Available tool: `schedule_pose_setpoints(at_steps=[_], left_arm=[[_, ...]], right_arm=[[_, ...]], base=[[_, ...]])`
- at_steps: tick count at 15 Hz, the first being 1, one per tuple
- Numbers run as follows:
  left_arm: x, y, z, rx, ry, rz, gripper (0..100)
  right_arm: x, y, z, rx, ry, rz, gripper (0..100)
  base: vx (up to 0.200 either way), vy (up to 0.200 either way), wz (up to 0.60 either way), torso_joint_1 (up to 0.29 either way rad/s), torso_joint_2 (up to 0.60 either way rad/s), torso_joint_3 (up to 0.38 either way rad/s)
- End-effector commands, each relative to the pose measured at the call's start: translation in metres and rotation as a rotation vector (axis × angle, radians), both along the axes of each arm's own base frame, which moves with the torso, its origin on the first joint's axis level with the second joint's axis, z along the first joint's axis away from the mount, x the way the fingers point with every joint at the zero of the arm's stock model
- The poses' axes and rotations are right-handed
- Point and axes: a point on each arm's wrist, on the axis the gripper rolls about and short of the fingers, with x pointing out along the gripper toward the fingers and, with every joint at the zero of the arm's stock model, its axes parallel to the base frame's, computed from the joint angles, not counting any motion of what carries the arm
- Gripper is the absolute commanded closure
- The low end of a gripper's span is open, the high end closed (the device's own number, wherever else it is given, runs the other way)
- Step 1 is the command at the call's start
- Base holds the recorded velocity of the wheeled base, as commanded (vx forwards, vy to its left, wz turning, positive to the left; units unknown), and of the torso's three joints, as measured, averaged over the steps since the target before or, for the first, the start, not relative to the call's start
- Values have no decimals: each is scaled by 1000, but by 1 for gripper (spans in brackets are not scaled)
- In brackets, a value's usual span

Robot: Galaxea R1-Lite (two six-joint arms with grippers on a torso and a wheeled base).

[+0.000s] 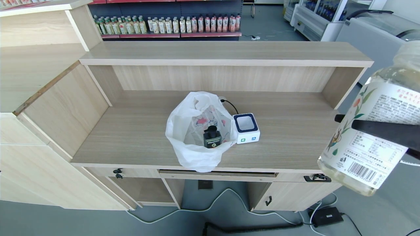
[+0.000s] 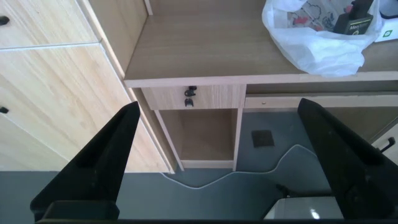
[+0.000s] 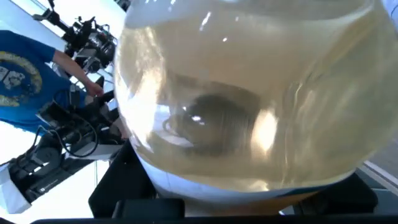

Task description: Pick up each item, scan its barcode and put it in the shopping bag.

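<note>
The left gripper (image 2: 219,112) is raised before the front left of the counter (image 1: 131,131), its fingers spread wide and empty, probably parked clear of the work. Mid-counter the white shopping bag (image 1: 177,131) stands with its mouth open upward and a small dark bottle (image 1: 212,137) inside, so a drop from above has room. Against the bag's right side sits the white barcode scanner (image 1: 246,127), window facing up. Bare wood runs on rightward to the side wall, and a raised ledge (image 1: 226,52) closes the back. Far right, off the counter's edge and held high, the right gripper (image 1: 384,131) clamps a tilted bottle of pale drink (image 1: 387,101), with its barcode (image 1: 362,172) near the lower end, apparently not yet scanned.
</note>
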Motion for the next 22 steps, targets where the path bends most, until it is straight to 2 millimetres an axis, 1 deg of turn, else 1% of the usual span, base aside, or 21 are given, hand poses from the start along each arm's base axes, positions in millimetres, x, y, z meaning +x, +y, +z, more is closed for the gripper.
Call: schedule_pose_setpoints(at_steps=[1,2,4,5,6,7,8,11,14,18,22], left_arm=[[0,0,0,0,-1,0,0],[0,0,0,0,-1,0,0],[0,0,0,0,-1,0,0],[0,0,0,0,-1,0,0],[0,0,0,0,-1,0,0],[0,0,0,0,-1,2,0],[0,0,0,0,-1,2,0],[0,0,0,0,-1,2,0],[0,0,0,0,-1,0,0],[0,0,0,0,1,2,0],[0,0,0,0,-1,0,0]], right_arm=[[-20,10,10,20,-52,99,100],[-22,12,11,22,-57,122,100],[-27,12,17,36,-65,134,100],[-33,13,19,47,-64,166,100],[-35,13,20,48,-68,172,100],[-43,13,20,53,-78,194,100],[-45,12,21,54,-81,202,100],[-50,14,22,56,-81,225,100],[-58,10,21,46,-51,240,100],[-57,10,24,51,-53,233,100],[-61,6,23,60,-37,209,100]], base=[[0,0,0,0,0,0],[0,0,0,0,0,0],[0,0,0,0,0,0],[0,0,0,0,0,0],[0,0,0,0,0,0],[0,0,0,0,0,0],[0,0,0,0,0,0],[0,0,0,0,0,0],[0,0,0,0,0,0],[0,0,0,0,0,0],[0,0,0,0,0,0]])
